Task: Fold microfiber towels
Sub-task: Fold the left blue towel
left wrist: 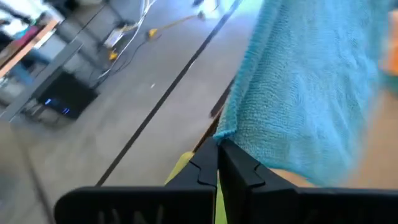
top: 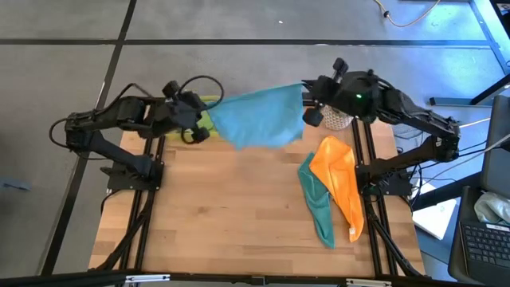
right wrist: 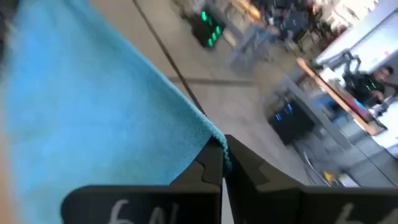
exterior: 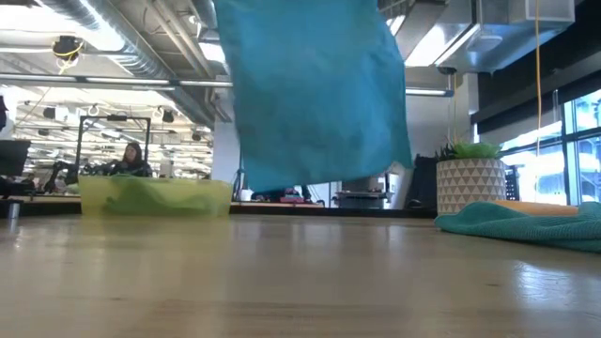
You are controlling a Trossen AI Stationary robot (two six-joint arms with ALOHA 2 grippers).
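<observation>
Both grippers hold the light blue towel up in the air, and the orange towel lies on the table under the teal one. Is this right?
Not quite. The high view shows the orange towel lying on top of the teal towel. The rest holds: the left gripper and right gripper hold the light blue towel up.

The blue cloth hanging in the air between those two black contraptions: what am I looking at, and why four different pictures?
Those are two robot arms at a wooden table, each ending in a two-finger gripper. One picture looks down from above, one looks level across the tabletop, and two come from cameras on the arms' wrists. The left gripper and the right gripper are each shut on a corner of the light blue towel, holding it spread above the table. On the table lie an orange towel overlapping a teal towel, with a yellow-green tray and a potted plant at the far edge.
</observation>
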